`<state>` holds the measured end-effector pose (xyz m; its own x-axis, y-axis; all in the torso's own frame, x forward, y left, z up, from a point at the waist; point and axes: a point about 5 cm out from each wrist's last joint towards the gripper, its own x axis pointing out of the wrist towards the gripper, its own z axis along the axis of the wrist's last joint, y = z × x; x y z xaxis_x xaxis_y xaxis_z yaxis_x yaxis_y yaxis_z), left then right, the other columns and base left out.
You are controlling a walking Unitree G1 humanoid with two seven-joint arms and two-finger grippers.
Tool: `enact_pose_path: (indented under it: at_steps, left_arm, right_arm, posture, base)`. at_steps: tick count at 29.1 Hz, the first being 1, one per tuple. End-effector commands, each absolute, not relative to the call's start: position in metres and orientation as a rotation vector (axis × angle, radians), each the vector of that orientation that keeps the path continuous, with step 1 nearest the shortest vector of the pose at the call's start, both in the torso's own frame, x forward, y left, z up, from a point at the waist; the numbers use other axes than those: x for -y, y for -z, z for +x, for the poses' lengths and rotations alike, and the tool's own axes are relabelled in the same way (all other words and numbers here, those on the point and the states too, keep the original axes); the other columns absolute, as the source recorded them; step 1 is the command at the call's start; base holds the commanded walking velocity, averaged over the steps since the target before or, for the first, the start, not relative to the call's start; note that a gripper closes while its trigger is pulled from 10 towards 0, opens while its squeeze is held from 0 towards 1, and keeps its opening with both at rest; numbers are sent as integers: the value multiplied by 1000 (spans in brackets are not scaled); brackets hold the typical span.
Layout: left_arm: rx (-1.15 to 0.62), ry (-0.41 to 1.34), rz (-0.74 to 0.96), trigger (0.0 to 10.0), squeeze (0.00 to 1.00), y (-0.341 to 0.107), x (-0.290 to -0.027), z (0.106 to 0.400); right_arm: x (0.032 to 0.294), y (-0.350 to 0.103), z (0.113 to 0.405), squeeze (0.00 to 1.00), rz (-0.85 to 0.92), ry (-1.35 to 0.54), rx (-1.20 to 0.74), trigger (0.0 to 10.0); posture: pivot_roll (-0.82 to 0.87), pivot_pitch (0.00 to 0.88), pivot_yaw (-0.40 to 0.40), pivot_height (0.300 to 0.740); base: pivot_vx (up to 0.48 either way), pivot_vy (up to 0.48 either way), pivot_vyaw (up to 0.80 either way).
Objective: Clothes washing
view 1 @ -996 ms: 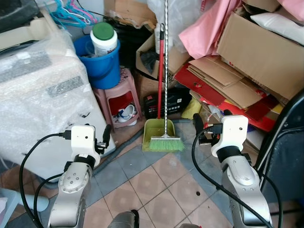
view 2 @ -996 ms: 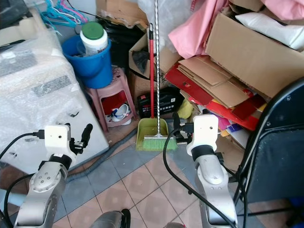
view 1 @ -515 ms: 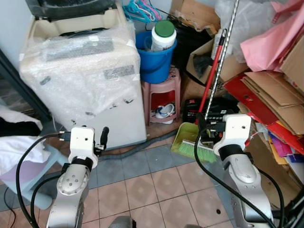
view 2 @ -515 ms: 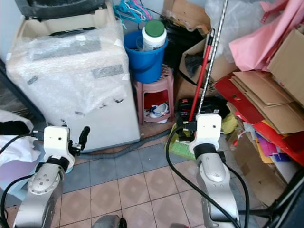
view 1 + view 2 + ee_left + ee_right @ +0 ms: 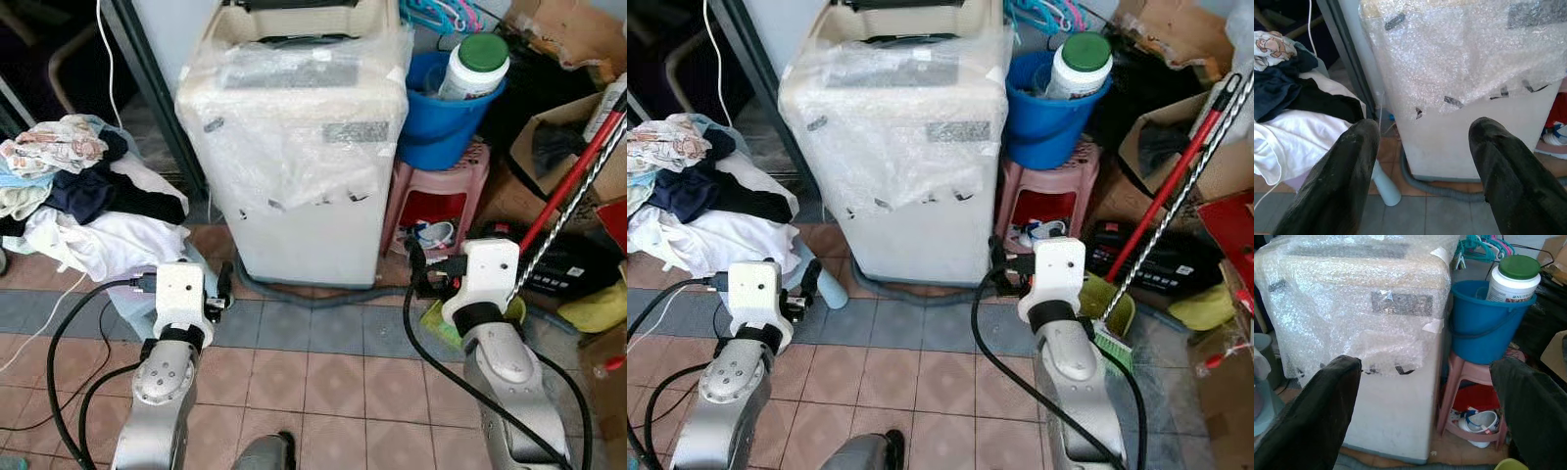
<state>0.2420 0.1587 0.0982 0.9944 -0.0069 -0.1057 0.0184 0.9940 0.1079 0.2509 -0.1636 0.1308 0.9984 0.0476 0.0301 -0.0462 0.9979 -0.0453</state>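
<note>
I was at the approach step: both the left gripper (image 5: 1420, 171) and right gripper (image 5: 1425, 411) were spread and empty. The clothes pile (image 5: 73, 196) lay far left of the washing machine (image 5: 299, 137); next, I judged, reach left.

Two silver arms carry white box-shaped wrists, looping black cables and long black fingers (image 5: 1342, 176).
</note>
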Motion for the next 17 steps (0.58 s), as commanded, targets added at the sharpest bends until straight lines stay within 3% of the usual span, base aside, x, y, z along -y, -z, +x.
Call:
enact_pose_path:
  at_steps: [1, 17]
  left_arm:
    - [-118, -5, 111, 10000, 0, -97, -164, 243]
    - [-93, 3, 76, 10000, 0, -99, -164, 244]
  right_arm:
    - [158, -136, 252, 0, -25, -70, 58, 10000]
    - [165, -137, 256, 0, 13, -29, 64, 10000]
  posture:
    - [-16, 60, 44, 740]
    - [-4, 81, 54, 740]
  base:
    - [0, 480, 606]
    - [0, 480, 0]
